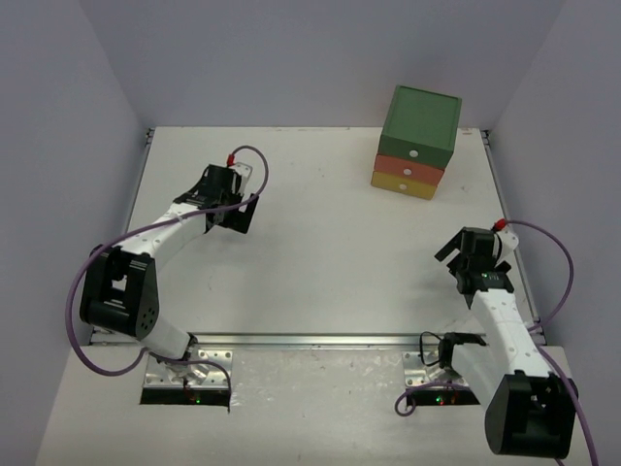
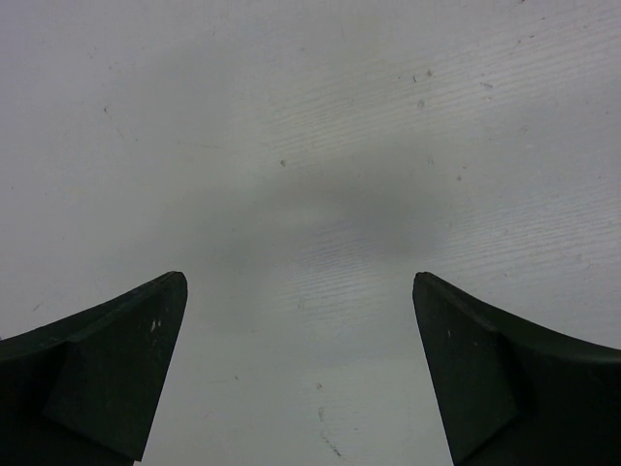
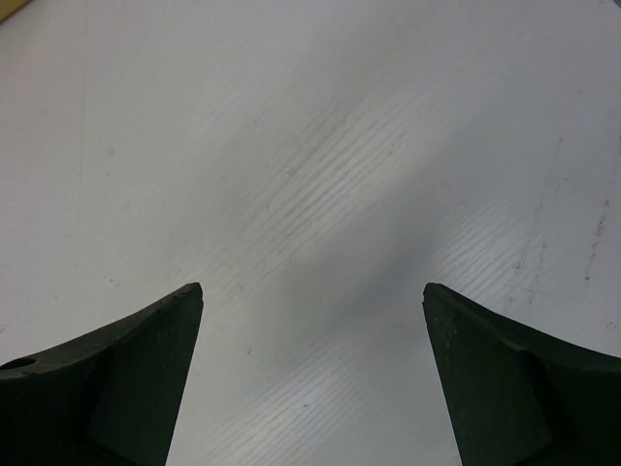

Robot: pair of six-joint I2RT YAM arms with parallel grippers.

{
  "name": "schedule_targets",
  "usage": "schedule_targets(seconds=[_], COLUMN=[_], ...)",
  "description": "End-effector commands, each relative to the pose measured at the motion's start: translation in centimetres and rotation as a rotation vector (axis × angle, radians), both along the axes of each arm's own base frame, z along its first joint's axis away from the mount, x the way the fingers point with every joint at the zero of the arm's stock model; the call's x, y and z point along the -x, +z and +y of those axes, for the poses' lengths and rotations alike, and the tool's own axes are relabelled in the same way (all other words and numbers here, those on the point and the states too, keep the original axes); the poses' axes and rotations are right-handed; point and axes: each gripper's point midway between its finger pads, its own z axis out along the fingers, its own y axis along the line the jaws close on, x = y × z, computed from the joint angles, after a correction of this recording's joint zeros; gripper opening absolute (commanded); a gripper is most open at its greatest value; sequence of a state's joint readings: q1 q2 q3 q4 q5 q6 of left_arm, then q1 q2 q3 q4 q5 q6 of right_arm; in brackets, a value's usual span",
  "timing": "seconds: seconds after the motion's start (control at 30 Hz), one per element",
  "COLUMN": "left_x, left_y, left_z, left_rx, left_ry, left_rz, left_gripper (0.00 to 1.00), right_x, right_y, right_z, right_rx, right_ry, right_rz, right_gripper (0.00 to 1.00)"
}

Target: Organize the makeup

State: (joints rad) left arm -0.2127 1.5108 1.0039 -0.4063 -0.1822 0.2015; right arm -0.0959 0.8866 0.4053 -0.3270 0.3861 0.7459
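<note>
No makeup shows in any view. My left gripper point(image 1: 233, 206) hangs over the bare white table point(image 1: 320, 252) at the left back, pointing down. In the left wrist view its jaws point(image 2: 299, 277) stand wide open with only table surface between them. Over the table's right side, my right gripper point(image 1: 458, 254) hovers in front of the drawer box. Its jaws point(image 3: 312, 286) are also wide open and hold nothing.
A drawer box point(image 1: 417, 142) with a green top, an orange drawer and a yellow drawer stands at the back right, drawers shut. Grey walls enclose the table on three sides. Purple cables loop off both arms.
</note>
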Motion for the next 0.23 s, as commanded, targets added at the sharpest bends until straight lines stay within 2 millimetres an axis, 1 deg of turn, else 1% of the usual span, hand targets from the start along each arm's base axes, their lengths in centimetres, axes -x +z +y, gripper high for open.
schedule_targets(seconds=[0.0,0.2], left_x=[-1.69,-1.64], left_y=[1.40,1.28], left_z=[0.05,0.04], left_rx=[0.029,0.033], left_ry=[0.027,0.027], left_rz=[-0.066,-0.063], left_gripper=[1.00,1.00], right_x=[-0.85,-0.66], right_y=[1.73,2.10], right_z=[-0.43,-0.97], right_rx=[-0.002,0.016], right_ry=[-0.050,-0.083], right_rz=[-0.093,-0.106], right_gripper=[0.95,0.93])
